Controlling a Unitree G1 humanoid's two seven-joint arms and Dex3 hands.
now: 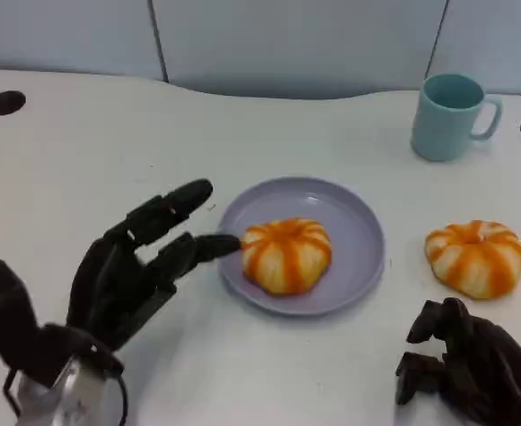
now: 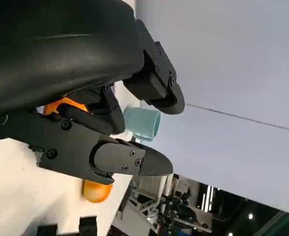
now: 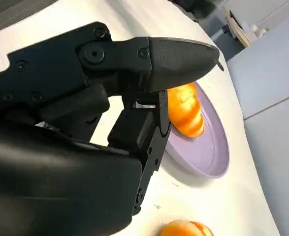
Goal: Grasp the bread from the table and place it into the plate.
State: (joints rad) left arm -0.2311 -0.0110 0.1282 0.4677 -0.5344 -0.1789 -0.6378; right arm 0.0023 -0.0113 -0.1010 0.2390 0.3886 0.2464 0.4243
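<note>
Left hand (image 1: pixel 145 257) spread, empty, at 9 o'clock of plate (image 1: pixel 353 209); one bread (image 1: pixel 287 255) plated. Right hand (image 1: pixel 469 364) curled, empty; 2nd bread (image 1: pixel 476 257) at 3 o'clock, poss. left

**Open table between the hands; bread and mug as obstacles**

Bare white table (image 1: pixel 82 151) ahead of the left hand (image 1: pixel 131 266), fingers spread, tips just beside the plate (image 1: pixel 353 217) rim. On the plate, one bread (image 1: pixel 287 255), slightly near-left of its centre. Beside the plate's right rim, a second bread (image 1: pixel 476 256), directly ahead of the right hand (image 1: pixel 469 364). Farther back, a mug (image 1: pixel 451 115), well apart from both.
</note>
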